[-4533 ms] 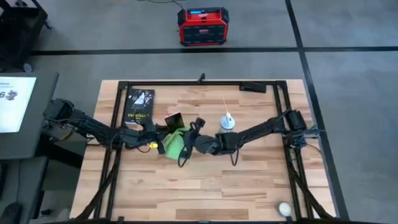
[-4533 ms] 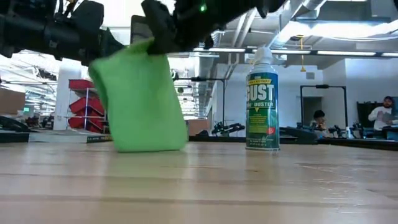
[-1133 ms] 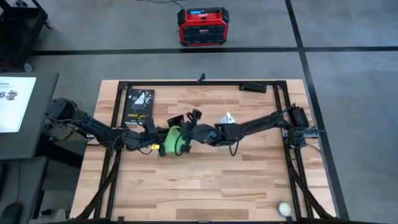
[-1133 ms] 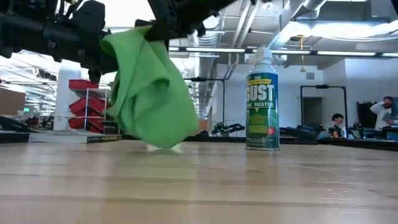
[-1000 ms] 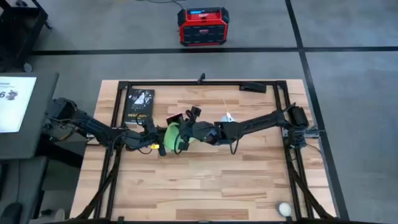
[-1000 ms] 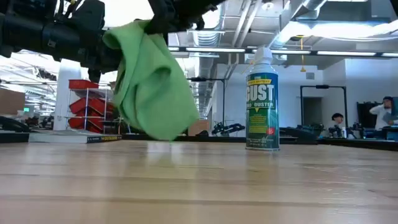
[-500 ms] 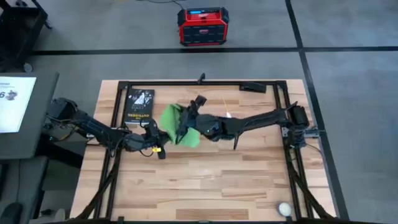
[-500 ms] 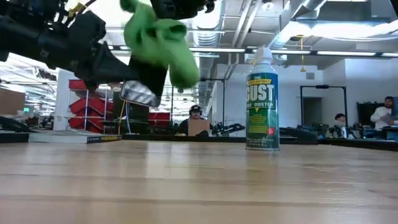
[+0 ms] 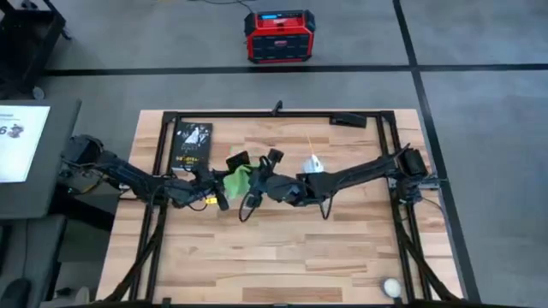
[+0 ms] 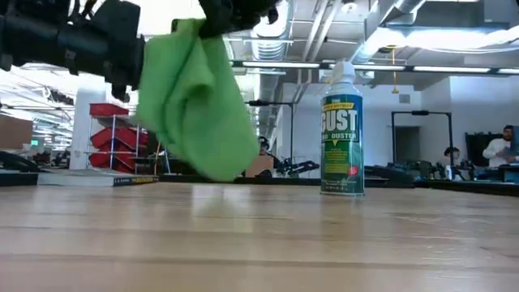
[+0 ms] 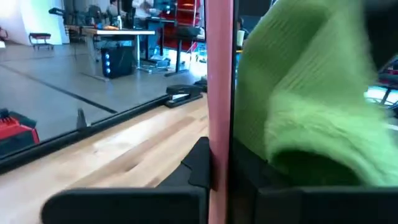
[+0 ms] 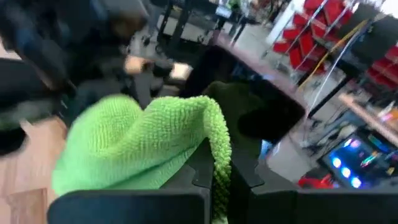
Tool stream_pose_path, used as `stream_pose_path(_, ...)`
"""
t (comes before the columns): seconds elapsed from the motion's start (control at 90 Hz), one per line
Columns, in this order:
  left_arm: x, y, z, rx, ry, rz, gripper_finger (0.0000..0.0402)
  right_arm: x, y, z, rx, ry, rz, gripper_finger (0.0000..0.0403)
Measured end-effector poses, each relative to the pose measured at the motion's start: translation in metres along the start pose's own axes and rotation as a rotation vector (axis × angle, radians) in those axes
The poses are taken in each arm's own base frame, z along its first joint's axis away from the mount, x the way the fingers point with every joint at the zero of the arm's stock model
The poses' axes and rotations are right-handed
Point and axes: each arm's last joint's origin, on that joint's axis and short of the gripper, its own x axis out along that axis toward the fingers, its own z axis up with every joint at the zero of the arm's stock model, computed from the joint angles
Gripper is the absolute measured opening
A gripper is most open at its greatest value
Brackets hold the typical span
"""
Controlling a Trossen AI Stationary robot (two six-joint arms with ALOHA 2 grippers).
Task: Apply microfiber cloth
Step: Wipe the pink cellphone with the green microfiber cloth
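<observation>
Right gripper (image 9: 257, 181) pinches the lime-green microfiber cloth (image 10: 195, 101), now hanging clear of the table; left gripper (image 9: 229, 171) clamps a thin flat phone (image 11: 220, 93).

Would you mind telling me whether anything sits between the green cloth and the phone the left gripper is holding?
Nothing visible does. The microfiber cloth, pinched in the right gripper, hangs right against the phone held in the left gripper.

Near table half (image 9: 282, 257) open; spray can (image 10: 341, 130), book (image 9: 192, 146) obstruct far side.
</observation>
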Motion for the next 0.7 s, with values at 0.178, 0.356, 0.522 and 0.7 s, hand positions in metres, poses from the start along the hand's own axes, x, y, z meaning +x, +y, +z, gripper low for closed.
stream_pose_path(0.178,-0.007,-0.003,0.006,-0.017,-0.022,-0.043,0.0006,0.008,0.001,-0.023,0.108,0.061,0.144,0.0)
stream_pose_path(0.356,-0.009,-0.004,0.005,-0.01,-0.008,-0.052,0.0006,0.009,0.001,-0.023,0.099,0.029,0.141,0.0)
stream_pose_path(0.522,-0.009,-0.002,-0.007,-0.015,0.087,-0.038,0.0006,0.003,-0.005,0.008,0.049,-0.124,0.092,0.0)
stream_pose_path(0.7,-0.01,0.0,-0.017,-0.014,0.156,-0.016,0.0006,-0.001,-0.018,0.036,-0.041,-0.181,-0.071,0.0)
